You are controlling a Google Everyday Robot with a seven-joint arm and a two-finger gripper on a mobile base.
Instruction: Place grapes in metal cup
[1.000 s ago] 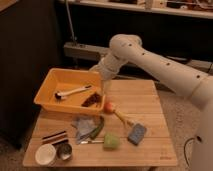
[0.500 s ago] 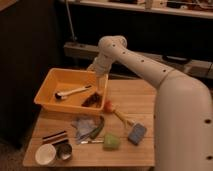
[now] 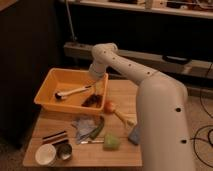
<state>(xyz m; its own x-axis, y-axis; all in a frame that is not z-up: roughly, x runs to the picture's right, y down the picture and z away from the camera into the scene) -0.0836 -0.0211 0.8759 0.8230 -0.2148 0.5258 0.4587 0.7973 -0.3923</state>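
My gripper [image 3: 98,90], jaws apart, hangs at three o'clock in the smooth orange plastic bin [image 3: 47,87], above matt dark grapes [image 3: 91,100]. The table [image 3: 122,87] is pale wood, the metal cup [image 3: 64,151] shiny steel, my arm [image 3: 160,100] glossy white.

**Single white arm, bent at the joint, gripper pointing down**

Item: one arm [image 3: 161,105], white, smooth-shelled. Its broad near segment fills the lower right of the view and rises up and to the left. A slimmer forearm [image 3: 132,70] carries on to a rounded joint [image 3: 104,51] at upper centre-left, where the limb bends sharply downward. The wrist section [image 3: 98,72] descends close to vertical. Gripper [image 3: 98,89]: pale, two-finger, at the wrist's lower end, directly beneath the joint, left of the view's centre. Jaws spread wide.
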